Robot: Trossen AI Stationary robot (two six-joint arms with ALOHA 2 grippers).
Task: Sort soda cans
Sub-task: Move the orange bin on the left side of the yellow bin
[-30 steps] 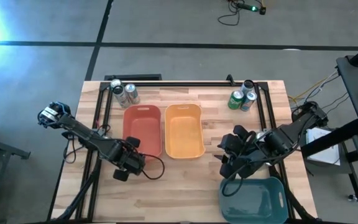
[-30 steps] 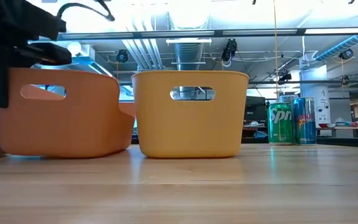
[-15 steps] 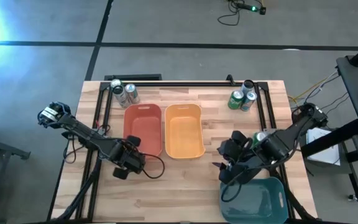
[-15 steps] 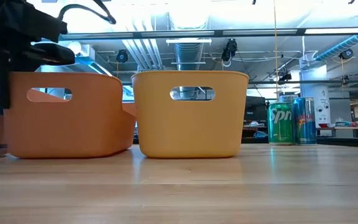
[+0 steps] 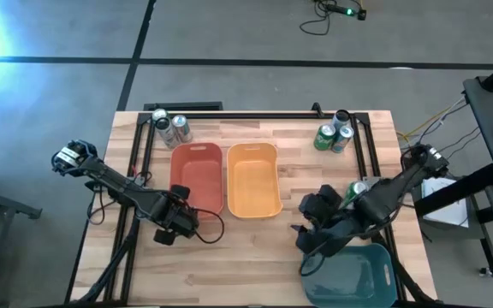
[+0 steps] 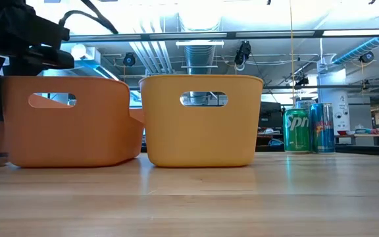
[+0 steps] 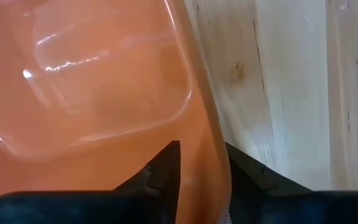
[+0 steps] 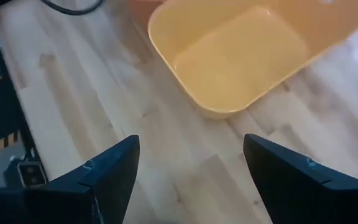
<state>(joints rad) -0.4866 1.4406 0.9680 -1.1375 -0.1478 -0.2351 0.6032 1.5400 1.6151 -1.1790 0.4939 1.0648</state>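
Observation:
Soda cans stand upright in two groups at the table's far side: a far-left group (image 5: 170, 127) and a far-right group (image 5: 333, 134), where the low view shows a green can (image 6: 297, 131) and a blue can (image 6: 321, 128). One more green can (image 5: 359, 188) stands beside the right arm. My left gripper (image 5: 175, 224) is shut on the red bin (image 5: 197, 175) at its near-left corner. My right gripper (image 5: 308, 229) hangs open over bare table between the orange bin (image 5: 252, 178) and the teal bin (image 5: 349, 274); its fingers (image 8: 110, 171) stand wide apart with nothing between them. My left gripper has the red bin's side wall at the rim (image 7: 205, 155) between its two fingers, one finger (image 7: 166, 168) inside the bin and one outside. The fingers come at the rim from above. The bin rests on the table.
The red and orange bins stand side by side at mid-table, and the teal bin sits at the near right edge. A black frame rail (image 5: 255, 115) runs along the far edge. Bare wood lies near the front centre (image 5: 246, 257).
My right gripper has moved toward the table's near edge and a little to the left, staying open, and has uncovered the green can beside its arm. In the low view the red bin has shifted slightly toward the table's right.

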